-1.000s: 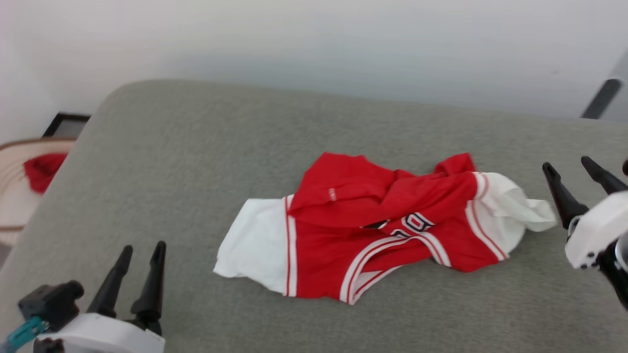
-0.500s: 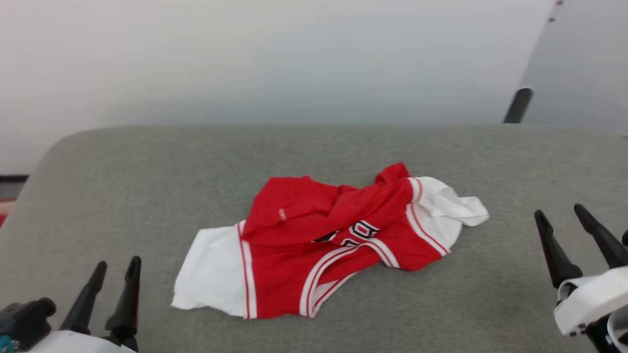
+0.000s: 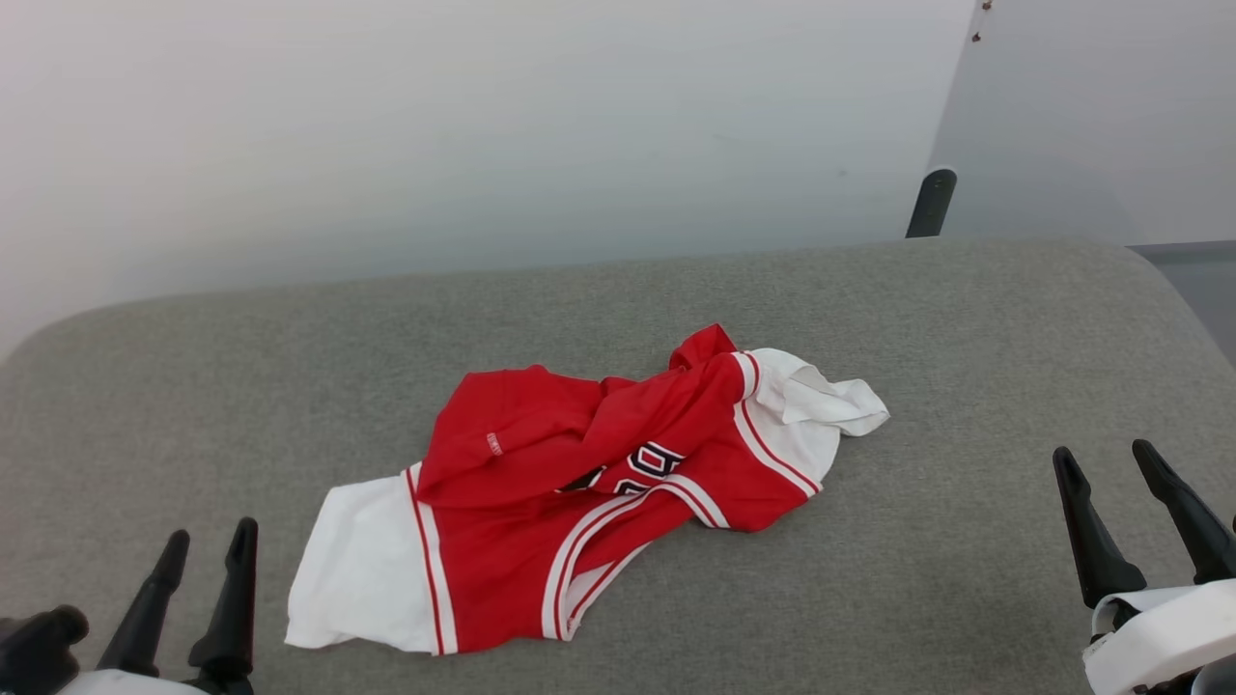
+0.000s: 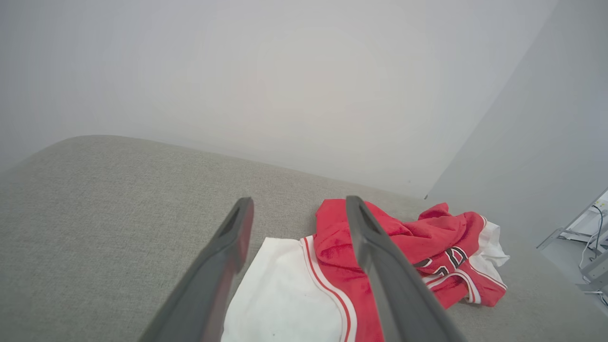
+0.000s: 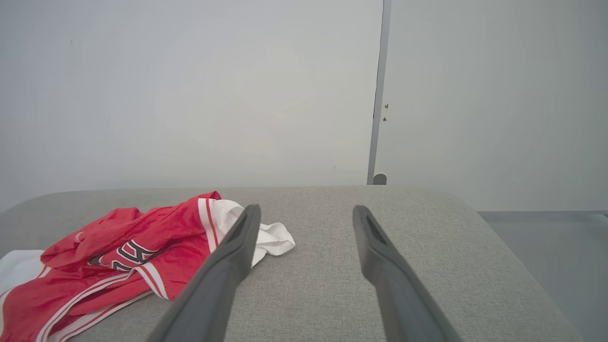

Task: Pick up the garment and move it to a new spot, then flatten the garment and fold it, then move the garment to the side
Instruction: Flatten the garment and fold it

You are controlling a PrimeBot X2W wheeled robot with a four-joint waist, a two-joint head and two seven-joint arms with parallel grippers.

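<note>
The garment (image 3: 570, 492) is a red jersey with white sleeve panels and striped trim, lying crumpled in the middle of a grey cushioned surface (image 3: 966, 367). Part of a black number shows among its folds. My left gripper (image 3: 210, 542) stands open at the lower left, short of the near white sleeve. My right gripper (image 3: 1106, 461) stands open at the lower right, apart from the far sleeve. In the left wrist view the garment (image 4: 427, 247) lies beyond the open left gripper (image 4: 297, 204). In the right wrist view the garment (image 5: 137, 256) lies left of the open right gripper (image 5: 306, 211).
A pale wall (image 3: 483, 125) rises behind the surface. A dark post (image 3: 929, 203) stands at the wall's corner behind the far edge. The surface's rounded right end (image 5: 479, 218) drops to grey floor (image 5: 546, 247).
The head view has swung to the right, so the garment sits further left and lower in the picture. Both grippers stay open. The garment itself lies as before.
</note>
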